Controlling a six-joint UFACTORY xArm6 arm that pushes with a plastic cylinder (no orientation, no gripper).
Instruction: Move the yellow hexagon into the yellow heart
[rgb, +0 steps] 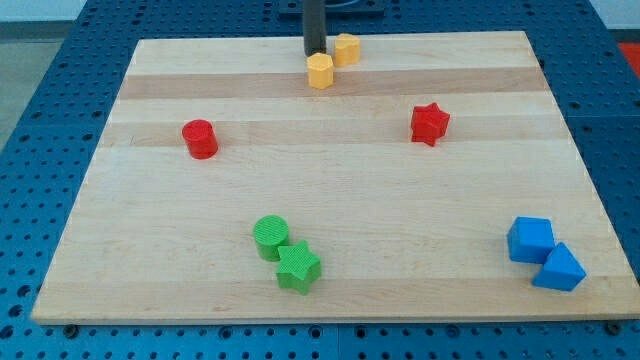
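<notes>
While tip rests at desk top edge, just behind yellow hexagon and left of yellow heart — blocks near, seemingly apart. Step: closing push. Next: shove hexagon up-right into heart. End effector: bare rod, nothing to open or close. No readable writing.

No text, label, brand, number or sign can be read anywhere in the view. The wooden board shows only plain grain from edge to edge, the coloured blocks carry no markings, and the blue perforated surface around the board bears only rows of holes.
</notes>
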